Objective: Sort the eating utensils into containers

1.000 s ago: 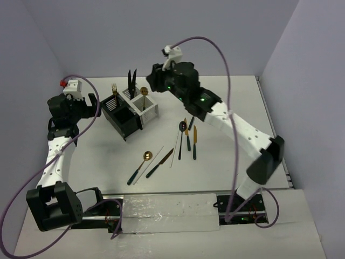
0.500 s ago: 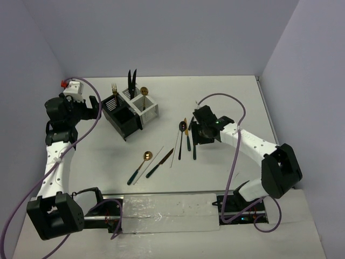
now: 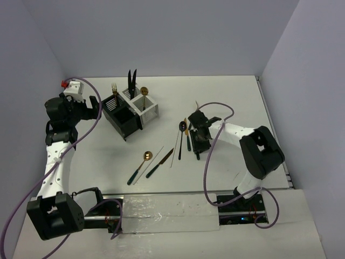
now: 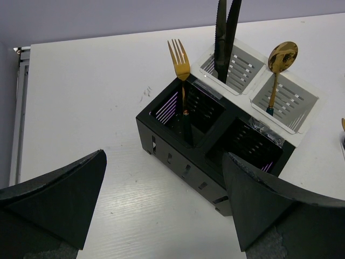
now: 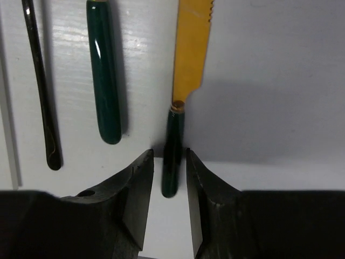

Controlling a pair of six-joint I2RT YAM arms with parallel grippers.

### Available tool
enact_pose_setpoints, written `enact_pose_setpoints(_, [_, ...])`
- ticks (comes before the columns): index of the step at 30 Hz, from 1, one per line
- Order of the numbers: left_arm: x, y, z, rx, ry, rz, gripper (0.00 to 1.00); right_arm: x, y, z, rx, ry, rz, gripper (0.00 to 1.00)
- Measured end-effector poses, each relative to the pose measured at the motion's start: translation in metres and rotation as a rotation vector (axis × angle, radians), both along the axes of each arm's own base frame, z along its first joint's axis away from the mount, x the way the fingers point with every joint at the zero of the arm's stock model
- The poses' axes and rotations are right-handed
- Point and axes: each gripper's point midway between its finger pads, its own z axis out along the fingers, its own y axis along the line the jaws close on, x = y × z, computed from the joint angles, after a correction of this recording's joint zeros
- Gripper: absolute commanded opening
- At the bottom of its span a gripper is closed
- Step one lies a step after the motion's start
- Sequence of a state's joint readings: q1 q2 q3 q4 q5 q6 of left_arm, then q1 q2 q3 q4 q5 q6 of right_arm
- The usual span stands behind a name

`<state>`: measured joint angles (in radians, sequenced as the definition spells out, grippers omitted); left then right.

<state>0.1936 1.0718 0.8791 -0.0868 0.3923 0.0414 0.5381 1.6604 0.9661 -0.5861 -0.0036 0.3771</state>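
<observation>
The right fingers stand either side of the dark green handle of a gold-bladed knife, which lies flat on the counter right of centre. They bracket the butt end closely, with only a sliver of shadow down one side. They do not pinch it yet.

The knife's long axis runs straight out from the right gripper, blade leading and handle end nearest. The fingers sit square across that axis, so a plain squeeze should catch the handle across its width. The right arm is plainly the nearer one. The left gripper hangs at the counter's left side facing the caddies, its fingers spread wide with nothing between them.

The right wrist view shows the neighbours. A green handle lies parallel and just beside the knife, apart from it and outside the fingers, and a thin black handle lies beyond that.

The top view hides the knife under the gripper but gives the route. The black caddy and white caddy sit joined, well apart from the grasp, toward the far left.

The left wrist view looks into them:
- A gold fork stands in one black compartment.
- Two black knives stand in a white one.
- A gold spoon stands in the other white one.
- The nearer black compartment looks empty (as far as its shadowed floor lets me judge).
</observation>
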Motion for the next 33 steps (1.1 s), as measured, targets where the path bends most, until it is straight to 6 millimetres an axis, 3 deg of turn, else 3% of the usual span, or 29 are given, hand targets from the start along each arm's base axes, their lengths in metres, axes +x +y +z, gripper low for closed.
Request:
enact_pose_setpoints(12, [0.000,0.000,-0.002,0.007,0.002,-0.002,0.99,0.031,-0.007,-0.004,-0.077,-0.011,-0.036,0.39])
enact_pose_setpoints(15, [0.000,0.000,-0.002,0.007,0.002,-0.002,0.99,0.040,-0.007,-0.004,-0.088,-0.013,-0.036,0.28])
enact_pose_setpoints(16, [0.000,0.000,-0.002,0.007,0.002,-0.002,0.99,0.042,-0.007,-0.004,-0.089,-0.015,-0.032,0.16])
enact_pose_setpoints(19, [-0.001,0.001,-0.001,0.009,0.000,-0.001,0.99,0.044,-0.006,-0.003,-0.089,-0.017,-0.025,0.00])
enact_pose_setpoints(26, [-0.001,0.002,0.001,0.022,-0.008,0.001,0.99,0.039,-0.014,0.001,-0.104,-0.036,-0.020,0.00])
enact_pose_setpoints(29, [-0.001,0.002,-0.001,0.024,-0.005,0.003,0.99,0.042,-0.019,0.023,-0.111,-0.117,-0.015,0.00])
enact_pose_setpoints(31, [0.000,0.004,-0.003,0.026,0.001,0.012,0.99,0.059,-0.015,0.060,-0.083,-0.265,-0.013,0.00])
enact_pose_setpoints(33, [0.001,0.005,-0.007,0.025,0.011,0.017,0.99,0.075,-0.002,0.109,-0.023,-0.446,0.002,0.00])
